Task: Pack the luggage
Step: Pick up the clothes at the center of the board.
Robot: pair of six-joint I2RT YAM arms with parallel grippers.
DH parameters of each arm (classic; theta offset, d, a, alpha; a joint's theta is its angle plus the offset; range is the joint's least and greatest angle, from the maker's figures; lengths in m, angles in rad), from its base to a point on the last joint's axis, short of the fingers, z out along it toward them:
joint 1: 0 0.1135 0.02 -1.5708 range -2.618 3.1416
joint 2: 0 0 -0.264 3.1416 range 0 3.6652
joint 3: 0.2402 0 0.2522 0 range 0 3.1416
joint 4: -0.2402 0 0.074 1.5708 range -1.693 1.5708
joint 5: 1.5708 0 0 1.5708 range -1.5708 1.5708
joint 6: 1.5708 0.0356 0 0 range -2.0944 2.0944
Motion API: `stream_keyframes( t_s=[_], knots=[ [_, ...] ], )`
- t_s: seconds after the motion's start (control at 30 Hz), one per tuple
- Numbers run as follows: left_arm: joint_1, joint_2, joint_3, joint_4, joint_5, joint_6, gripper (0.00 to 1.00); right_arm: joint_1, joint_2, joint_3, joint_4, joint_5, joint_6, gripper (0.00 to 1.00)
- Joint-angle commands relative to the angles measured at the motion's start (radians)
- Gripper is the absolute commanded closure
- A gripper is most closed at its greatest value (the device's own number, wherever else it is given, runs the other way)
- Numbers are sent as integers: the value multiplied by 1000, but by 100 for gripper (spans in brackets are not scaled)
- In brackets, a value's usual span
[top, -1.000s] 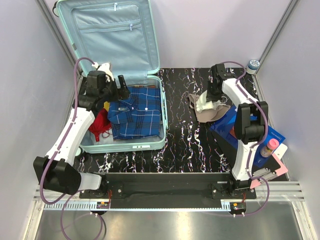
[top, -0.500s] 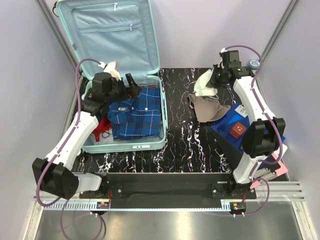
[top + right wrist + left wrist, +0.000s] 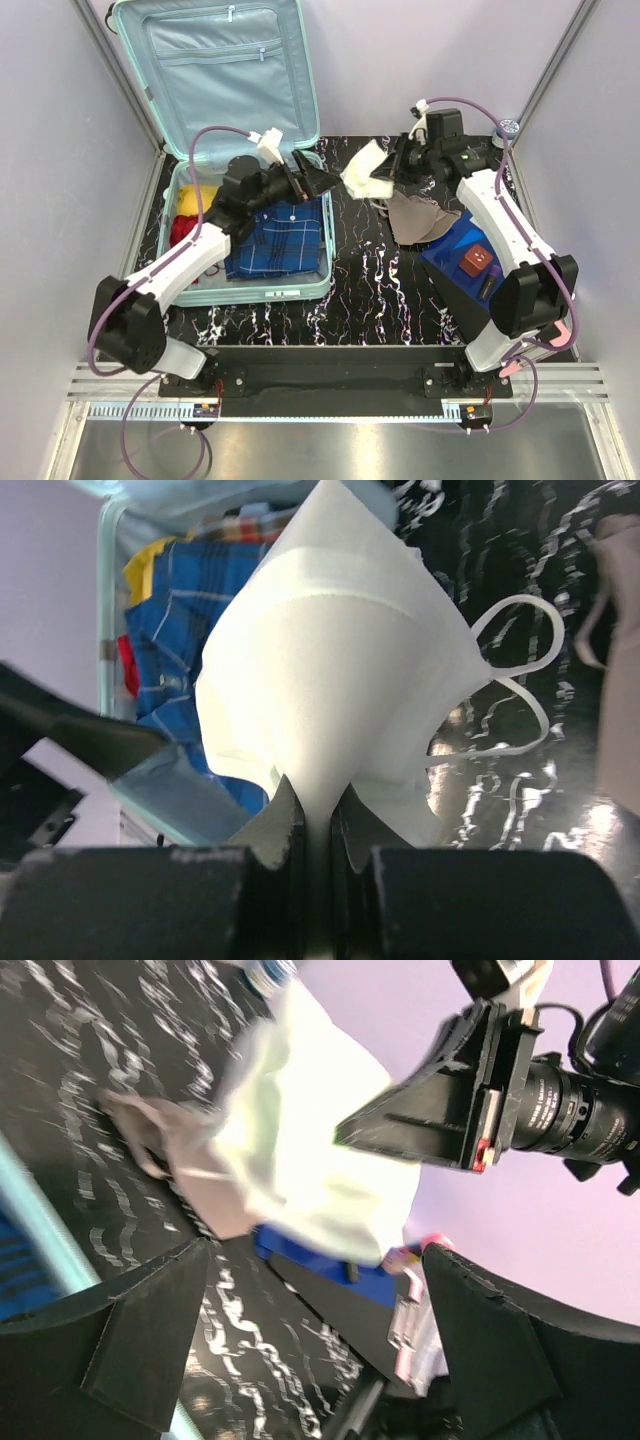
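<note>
Luggage lies open at the left rear of the surface, shirt already inside; packing looks partly done; right claw pinches a mask aloft beside the gaping, empty left claw; mask and cap not yet packed.

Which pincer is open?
The left pincer: jaws spread wide, nothing between them. The right pincer is shut on the white mask.

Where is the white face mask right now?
In the top view the mask hangs pinched in the right pincer, between the suitcase and the tan hat, facing the open left pincer.
</note>
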Motion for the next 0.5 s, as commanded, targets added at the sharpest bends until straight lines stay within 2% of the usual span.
stream_keyframes(
  t_s=[0.0,0.07,0.47],
  knots=[
    [-47,51,63,75,32,-26,7,60,-59,-28,90,-68,59,100],
    [-68,60,99,-19,-17,27,7,80,-68,-42,102,-73,71,100],
    [-98,76,104,-85,-55,39,7,109,-103,-64,136,-79,96,100]
  ],
)
